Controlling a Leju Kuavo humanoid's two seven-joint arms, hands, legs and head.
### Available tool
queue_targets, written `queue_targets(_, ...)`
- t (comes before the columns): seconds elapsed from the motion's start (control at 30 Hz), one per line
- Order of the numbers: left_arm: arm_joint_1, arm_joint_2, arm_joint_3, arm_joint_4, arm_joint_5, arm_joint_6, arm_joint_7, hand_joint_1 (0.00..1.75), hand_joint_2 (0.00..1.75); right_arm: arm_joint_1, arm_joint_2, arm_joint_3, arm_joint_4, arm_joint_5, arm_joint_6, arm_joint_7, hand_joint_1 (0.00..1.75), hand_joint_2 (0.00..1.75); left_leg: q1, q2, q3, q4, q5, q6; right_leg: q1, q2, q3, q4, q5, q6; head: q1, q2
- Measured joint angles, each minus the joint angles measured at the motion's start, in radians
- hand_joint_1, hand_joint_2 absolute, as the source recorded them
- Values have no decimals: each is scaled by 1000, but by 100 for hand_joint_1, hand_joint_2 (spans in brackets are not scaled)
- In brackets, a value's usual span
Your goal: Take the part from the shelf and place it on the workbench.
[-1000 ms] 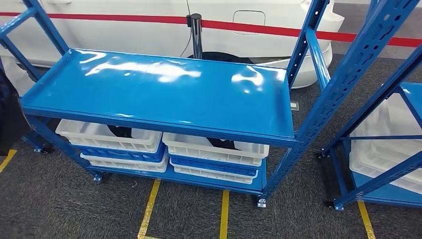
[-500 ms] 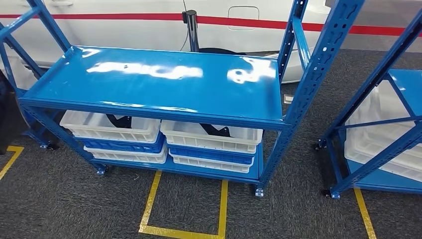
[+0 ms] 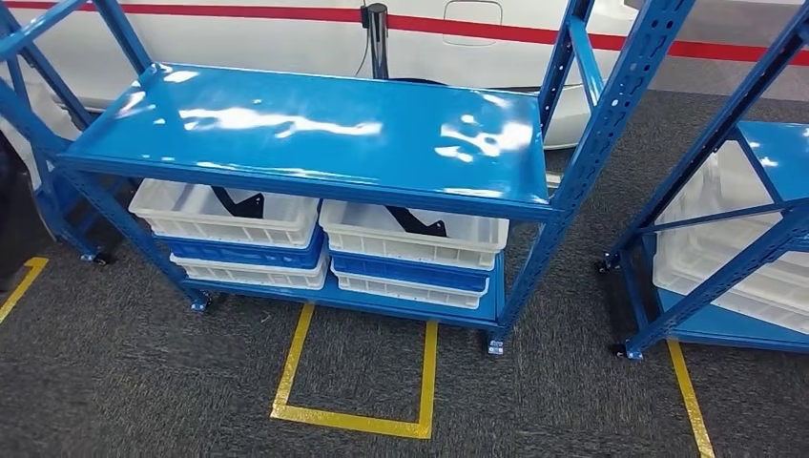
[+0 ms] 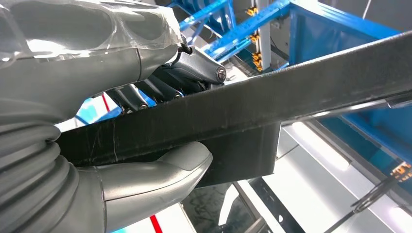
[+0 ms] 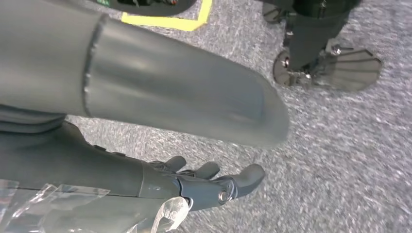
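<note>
Your left hand [image 4: 121, 145] was clamped on the black part [image 4: 272, 102], thumb under, fingers over; it looked stiff, long and light, best held nearer its middle. Your right hand [image 5: 194, 187] hung spread and holding nothing over carpet. Ahead stood the blue shelf [image 3: 315, 134], white bins [image 3: 415, 239] beneath.

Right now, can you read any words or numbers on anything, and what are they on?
None can be read.
The glossy blue metal shelf, the white plastic crates and the long black bar held in the left robot hand bear no text.
The yellow floor tape is plain lines.
</note>
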Motion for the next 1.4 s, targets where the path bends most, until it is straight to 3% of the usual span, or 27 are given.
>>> queue_targets(0.07, -1, 0, 0, 0, 0, 0, 0, 175, 175, 1, 0, 0, 0, -3, 1, 0, 0, 0, -2, 1, -22, 0, 18, 12, -1, 0, -48, 139, -101, 6, 0, 0)
queue_targets(0.1, -1, 0, 0, 0, 0, 0, 0, 175, 175, 2, 0, 0, 0, -3, 1, 0, 0, 0, -4, 1, -33, 1, 26, 14, -2, 0, -69, 213, -137, 8, 1, 0)
queue_targets(0.13, -1, 0, 0, 0, 0, 0, 0, 175, 175, 3, 0, 0, 0, -3, 3, 0, 0, 0, -6, 1, -44, 1, 35, 15, -1, 0, -78, 262, -152, 8, 1, 0)
queue_targets(0.17, -1, 0, 0, 0, 0, 0, 0, 175, 175, 3, 0, 0, 0, -3, 4, 0, 0, 0, -9, 0, -54, 2, 43, 15, -1, 0, -68, 274, -145, 6, 1, 0)
queue_targets(0.2, -1, 0, 0, 0, 0, 0, 0, 175, 175, 3, 0, 0, 0, -4, 5, 0, 0, 0, -11, 0, -63, 2, 50, 15, 0, 0, -37, 243, -121, 1, 1, 0)
queue_targets(0.3, -1, 0, 1, 0, 0, 0, 0, 175, 175, 2, -3, -2, 1, -5, 8, -1, 0, 0, -17, 0, -78, 3, 68, 10, 12, 0, 120, 15, -55, -25, 1, 0)
queue_targets(0.37, -1, 0, 1, 0, 0, 1, 0, 175, 175, 1, -7, -6, 1, -6, 8, -2, 0, 0, -16, 3, -85, 2, 82, -1, 20, -2, 169, -72, -51, -36, 0, 0)
queue_targets(0.43, 0, 0, 2, -1, 0, 2, 1, 175, 175, 0, -5, -9, 1, -6, 9, -3, 0, 0, -13, 5, -91, 1, 90, -12, 19, -4, 167, -91, -39, -43, 1, 0)
queue_targets(0.47, 0, 1, 2, -1, 0, 2, 1, 175, 175, -1, -4, -9, 1, -6, 9, -4, 0, 0, -12, 4, -98, 10, 79, -17, 16, -5, 163, -97, -29, -46, 0, 0)
queue_targets(0.53, 0, 1, 3, -2, 0, 4, 1, 175, 175, -1, -1, -11, 1, -7, 11, -4, 0, 0, -8, 1, -131, 93, 6, -28, 8, -11, 149, -104, -9, -52, -2, 0)
queue_targets(0.6, 1, 2, 4, -2, 1, 5, 3, 175, 175, -1, -1, -13, 1, -7, 13, -4, 0, 0, -1, 1, -178, 244, -84, -41, 7, -14, 128, -101, 5, -53, -4, 0)
queue_targets(0.63, 3, 2, 4, -2, 1, 5, 4, 175, 175, -1, -1, -14, 1, -7, 14, -4, 0, 0, 3, 1, -191, 303, -104, -47, 7, -15, 117, -99, 12, -51, -4, 0)
queue_targets(0.67, 3, 2, 4, -2, 2, 5, 4, 175, 175, -1, 0, -14, 1, -7, 15, -5, 0, 0, 7, 1, -188, 328, -99, -54, 5, -15, 105, -94, 18, -48, -4, 0)
queue_targets(0.7, 4, 2, 4, -2, 2, 6, 4, 175, 175, -1, 1, -15, 1, -7, 15, -5, 0, 0, 12, 1, -165, 312, -76, -60, 2, -15, 92, -87, 23, -44, -4, 0)
queue_targets(0.73, 3, 2, 4, -2, 2, 6, 4, 175, 175, -2, 1, -15, 1, -6, 15, -5, 0, 0, 17, 1, -124, 258, -44, -66, -2, -15, 80, -78, 26, -40, -4, 0)
queue_targets(0.8, 2, 2, 5, -2, 3, 7, 4, 175, 175, -3, 0, -16, 1, -6, 15, -5, 0, 0, 21, -2, -33, 114, -19, -77, -5, -13, 56, -56, 30, -30, -5, 0)
queue_targets(0.87, 2, 2, 7, -3, 5, 8, 5, 175, 175, -3, -1, -16, 2, -6, 16, -5, 0, 0, 17, -5, 4, 39, -31, -70, -2, -9, 37, -42, 37, -16, -5, 0)
queue_targets(0.93, 3, 1, 9, -3, 7, 8, 5, 175, 175, -2, 0, -17, 2, -7, 16, -4, 0, 0, 13, -5, -10, 36, -26, -48, -3, -7, 22, -37, 47, -4, -4, 0)
queue_targets(0.97, 3, 1, 8, -3, 8, 9, 5, 175, 175, -1, 0, -17, 2, -7, 16, -4, 0, 0, 12, -5, -19, 37, -19, -36, -6, -6, 13, -28, 37, 1, -4, 0)
queue_targets(1.03, 2, 1, 8, -3, 12, 10, 5, 175, 175, 3, 0, -17, 2, -7, 18, -3, 0, 0, 10, -3, -39, 37, -2, -11, -9, -6, -16, 41, -34, 7, -2, 0)
queue_targets(1.1, 2, 1, 8, -3, 15, 11, 5, 175, 175, 6, 1, -17, 2, -7, 18, -3, 0, 0, 6, -3, -58, 37, 14, 2, -8, -6, -55, 177, -130, 9, 0, 0)
queue_targets(1.13, 3, 1, 8, -3, 16, 11, 5, 175, 175, 7, 2, -17, 2, -6, 18, -3, 0, 0, 3, -3, -68, 37, 22, 5, -7, -5, -67, 239, -157, 8, 0, 0)
queue_targets(1.17, 3, 1, 8, -3, 16, 11, 5, 175, 175, 7, 2, -17, 2, -6, 18, -3, 0, 0, -1, -3, -78, 38, 30, 6, -6, -5, -65, 270, -159, 5, 1, 0)
queue_targets(1.23, 4, 1, 8, -3, 16, 11, 5, 175, 175, 7, 3, -17, 2, -6, 20, -2, 0, 0, -8, -3, -94, 38, 45, 6, -1, -4, -7, 224, -113, -9, 1, 0)
queue_targets(1.3, 3, 1, 9, -3, 16, 12, 5, 175, 175, 5, 0, -17, 2, -5, 23, -1, 0, 0, -12, -4, -104, 38, 58, 5, 10, -2, 97, 75, -73, -35, 1, 0)
queue_targets(1.33, 4, 1, 9, -3, 17, 13, 5, 175, 175, 4, -1, -17, 2, -5, 24, -1, 0, 0, -12, -3, -107, 38, 65, 0, 15, -1, 138, 10, -68, -42, 0, 0)
queue_targets(1.4, 4, 1, 9, -3, 17, 16, 5, 175, 175, 2, -2, -17, 3, -4, 26, 0, 0, 0, -9, -1, -111, 35, 81, -12, 24, 0, 168, -52, -71, -47, 1, 0)
